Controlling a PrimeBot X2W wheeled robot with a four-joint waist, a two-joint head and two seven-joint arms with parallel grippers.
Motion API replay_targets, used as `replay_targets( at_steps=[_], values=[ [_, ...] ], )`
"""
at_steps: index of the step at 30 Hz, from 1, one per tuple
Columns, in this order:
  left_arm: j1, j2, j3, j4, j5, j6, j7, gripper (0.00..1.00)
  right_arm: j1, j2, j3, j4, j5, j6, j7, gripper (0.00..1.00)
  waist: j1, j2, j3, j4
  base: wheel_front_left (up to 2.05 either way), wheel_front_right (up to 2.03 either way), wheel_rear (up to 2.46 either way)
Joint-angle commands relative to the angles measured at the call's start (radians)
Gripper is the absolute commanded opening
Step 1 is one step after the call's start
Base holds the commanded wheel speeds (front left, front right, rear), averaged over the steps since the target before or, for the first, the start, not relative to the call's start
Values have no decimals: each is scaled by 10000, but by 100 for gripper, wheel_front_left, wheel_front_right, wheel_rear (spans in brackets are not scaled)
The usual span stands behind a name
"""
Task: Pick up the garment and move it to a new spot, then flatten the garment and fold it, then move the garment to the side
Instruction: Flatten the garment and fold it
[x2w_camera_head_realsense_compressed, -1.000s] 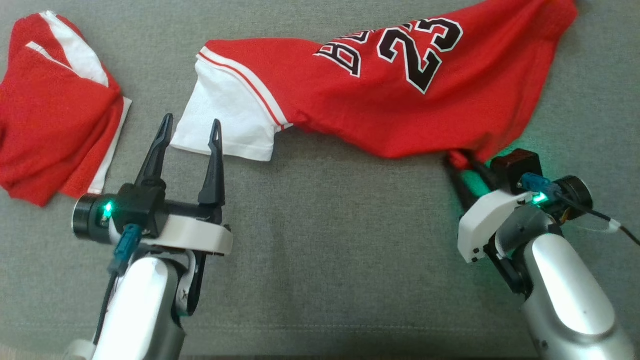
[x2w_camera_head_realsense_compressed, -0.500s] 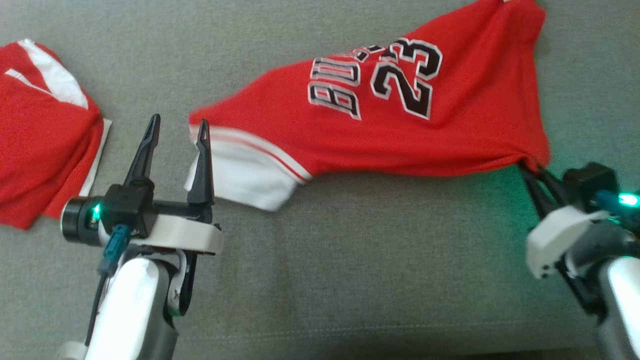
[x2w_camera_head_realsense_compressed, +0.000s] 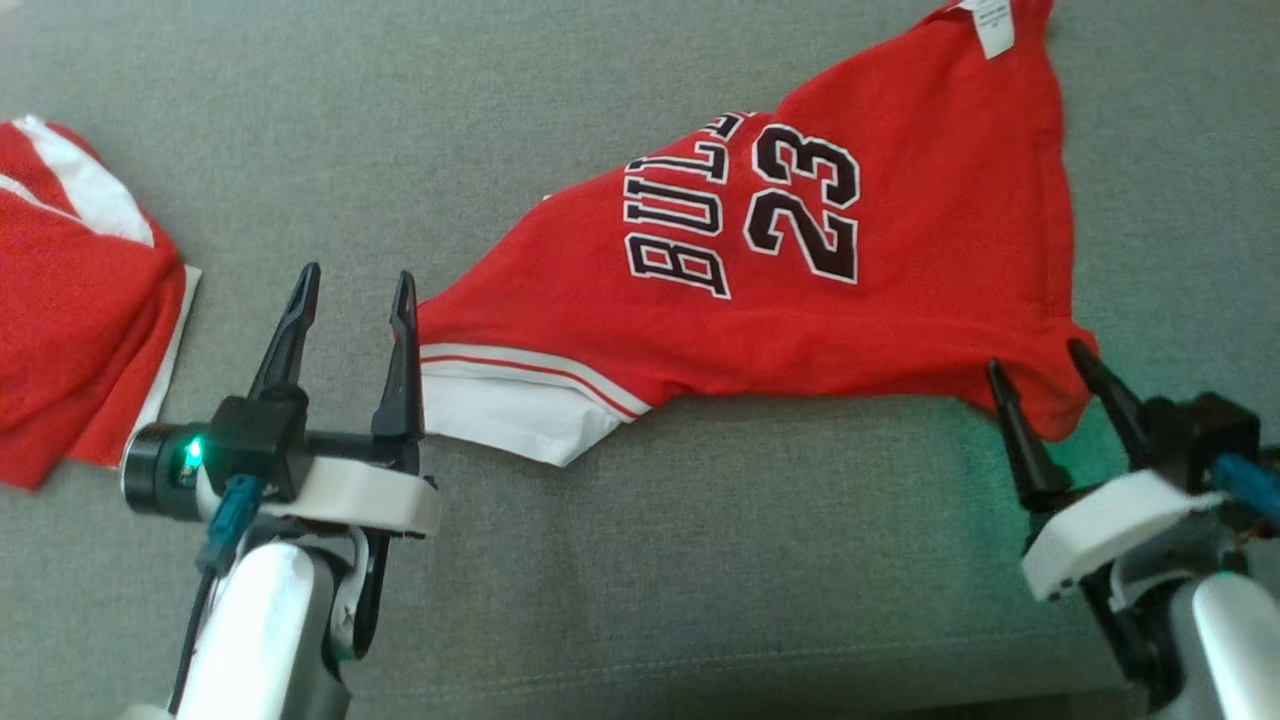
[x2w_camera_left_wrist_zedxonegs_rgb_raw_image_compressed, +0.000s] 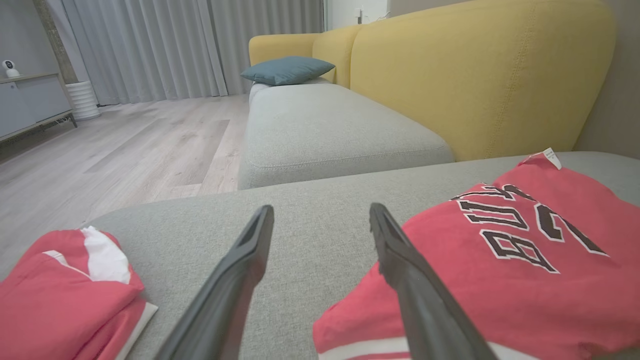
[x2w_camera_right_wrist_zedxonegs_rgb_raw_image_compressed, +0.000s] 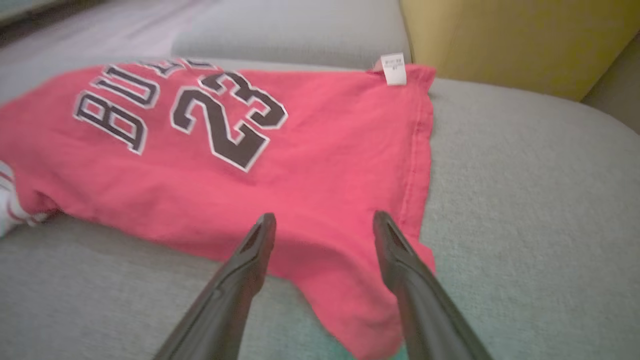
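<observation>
Jersey (x2w_camera_head_realsense_compressed: 800, 250) lies on grey seat (x2w_camera_head_realsense_compressed: 700, 560), left gripper (x2w_camera_head_realsense_compressed: 356, 275) and right gripper (x2w_camera_head_realsense_compressed: 1034, 356) both spread, empty. Left wrist view adds yellow backrest (x2w_camera_left_wrist_zedxonegs_rgb_raw_image_compressed: 475, 75), teal pillow (x2w_camera_left_wrist_zedxonegs_rgb_raw_image_compressed: 287, 69).

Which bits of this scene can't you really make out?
Second red garment: head view, cut off by the left edge.
Jersey lettering: head view, its end lost over a fold.
Tag: right wrist view, print too small and blurred.
White sleeve: left wrist view, partly behind a left gripper finger.
</observation>
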Motion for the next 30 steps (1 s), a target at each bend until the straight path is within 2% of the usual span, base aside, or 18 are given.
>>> replay_targets(
  at_steps=[1, 9, 18, 30],
  values=[
    [-178, 247, 460, -275, 45, 9, -53, 100, 154, -58, 177, -456, 75, 39, -250, 100, 0, 0, -66, -35, 0, 0, 0],
    [146, 345, 591, -271, -22, 190, -53, 100, 338, 653, 467, -1773, 49, 39, -1602, 100, 0, 0, -511, -146, 0, 0, 0],
    [732, 385, 630, -403, -81, 435, -34, 100, 765, 1316, 366, -2013, 115, 39, -1735, 100, 0, 0, -993, -48, 0, 0, 0],
    [962, 424, 428, -665, -70, 548, 168, 100, 747, 1486, 246, -1880, 145, 39, -1773, 100, 0, 0, -985, 10, 0, 0, 0]
  ],
)
